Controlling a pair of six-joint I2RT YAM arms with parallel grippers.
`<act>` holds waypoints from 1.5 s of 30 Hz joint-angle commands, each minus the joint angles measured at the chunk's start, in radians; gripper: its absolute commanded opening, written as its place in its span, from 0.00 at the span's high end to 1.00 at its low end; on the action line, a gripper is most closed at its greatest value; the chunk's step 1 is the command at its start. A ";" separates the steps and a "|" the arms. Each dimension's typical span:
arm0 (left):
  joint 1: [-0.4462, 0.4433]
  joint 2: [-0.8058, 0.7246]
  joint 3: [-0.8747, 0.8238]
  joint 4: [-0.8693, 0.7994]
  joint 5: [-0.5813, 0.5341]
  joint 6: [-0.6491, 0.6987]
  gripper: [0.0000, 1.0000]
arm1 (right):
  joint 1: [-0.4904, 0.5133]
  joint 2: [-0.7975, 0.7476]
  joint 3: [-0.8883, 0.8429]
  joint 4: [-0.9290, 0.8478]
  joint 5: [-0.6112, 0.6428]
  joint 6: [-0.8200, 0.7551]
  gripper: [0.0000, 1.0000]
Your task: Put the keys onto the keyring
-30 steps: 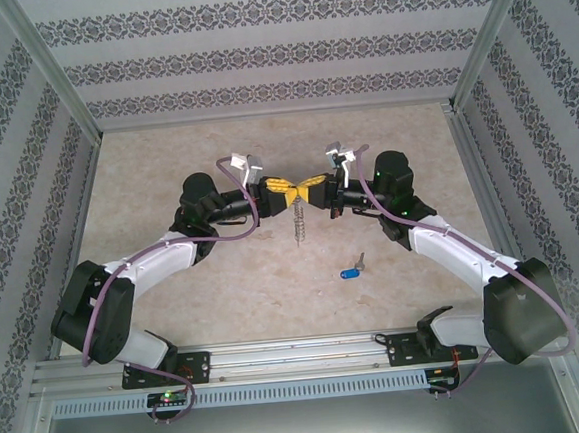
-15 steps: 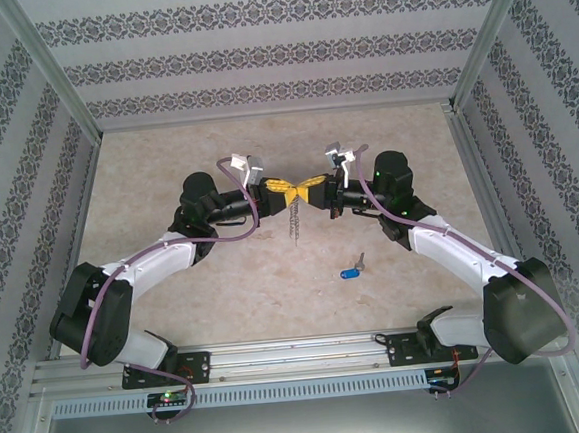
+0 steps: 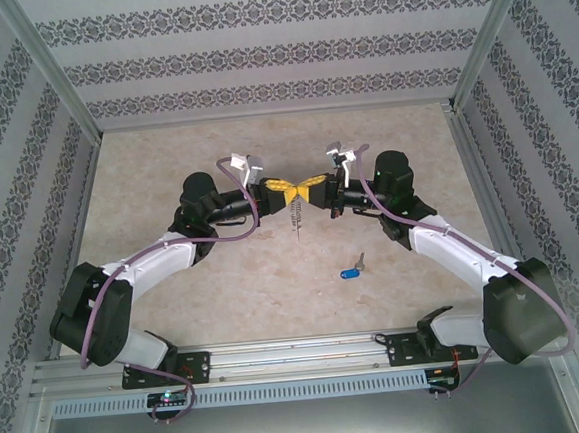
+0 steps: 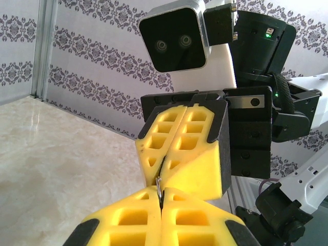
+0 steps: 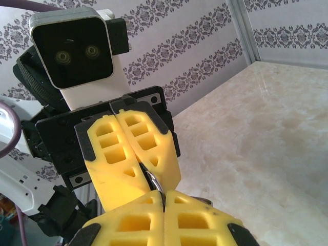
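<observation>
**Desk:** What lies nearest the arms' bases?

**Photographer:** The blue-headed key (image 3: 351, 269), flat on the counter (image 3: 224, 282). It is well apart from both hands, on the near side of them and a little to the right. Its long axis runs diagonally, with the blue head near-left and the blade pointing far-right. The right arm's forearm passes closer to it than the left's.

**Desk:** And beyond that?

**Photographer:** The left hand (image 3: 285, 189) and the right hand (image 3: 310, 189) meet tip to tip above the counter. Both are clenched, yellow fingers pressed together, each pinching the keyring (image 3: 295, 219). The grey loop hangs below the joined tips, clear of the surface. The right wrist camera shows its wire caught at the seam between the fingers.

**Desk:** So the coming move?

**Photographer:** Likely one hand must let go and reach back and down toward the key. The right looks better placed.
</observation>
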 commanded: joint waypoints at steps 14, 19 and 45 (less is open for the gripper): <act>-0.007 -0.103 -0.118 0.066 -0.025 0.090 1.00 | -0.070 -0.221 -0.052 -0.627 0.658 0.124 0.23; -0.008 -0.124 -0.167 0.125 -0.073 0.091 1.00 | -0.028 -0.258 -0.113 -0.838 0.844 0.175 0.27; -0.007 -0.246 -0.233 0.146 -0.090 0.093 1.00 | 0.352 0.065 -0.124 -1.005 1.165 0.319 0.60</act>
